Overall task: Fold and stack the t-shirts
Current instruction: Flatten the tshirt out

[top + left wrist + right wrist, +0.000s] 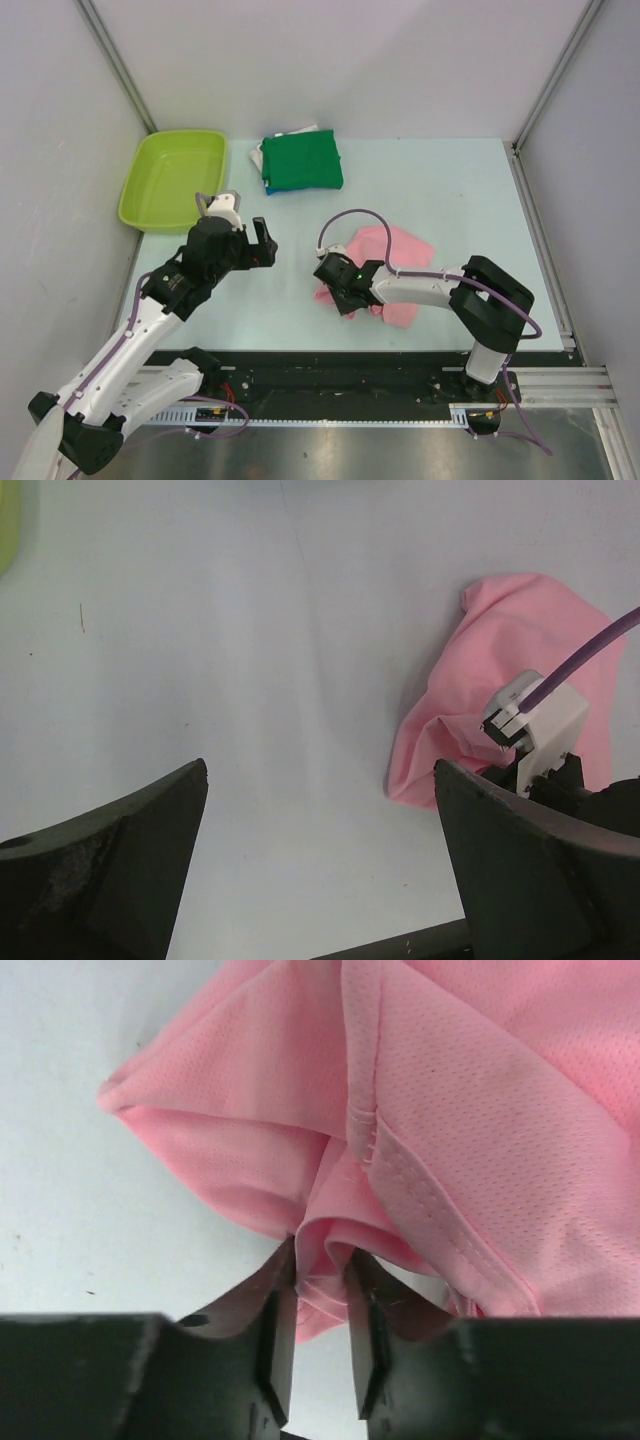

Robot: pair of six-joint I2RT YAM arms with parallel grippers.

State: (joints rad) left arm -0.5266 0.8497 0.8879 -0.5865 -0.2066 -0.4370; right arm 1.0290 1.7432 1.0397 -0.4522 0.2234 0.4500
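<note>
Pink t-shirt (pixel 398 250) lies crumpled and unfolded on the pale table (pixel 460 190), right of centre and towards the near edge. Right gripper (pixel 336 296) is low at the shirt's left near edge, arm reaching in from the right. In the right wrist view the two fingers (pixel 275 1320) stand close together with a bunched fold of the pink mesh cloth (pixel 480 1110) squeezed between them, so the right gripper (pixel 322 1265) is pinching the shirt at a hem fold; a stitched seam runs just beside the grip. Left gripper (pixel 246 226) hovers over bare table left of centre, apart from the shirt, with its fingers spread wide and nothing between them. The left wrist view confirms this: both dark fingers (pixel 120 850) sit at the frame edges with only table between them (pixel 320 770), the pink shirt (pixel 500 660) ahead and to the right. Dark green t-shirt (pixel 303 162) is folded into a rectangle on top of a stack at the far side of the table; a blue edge and a white edge show beneath it. Lime green tub (pixel 133 182) sits at the far left corner, near the stack but not touching it.
</note>
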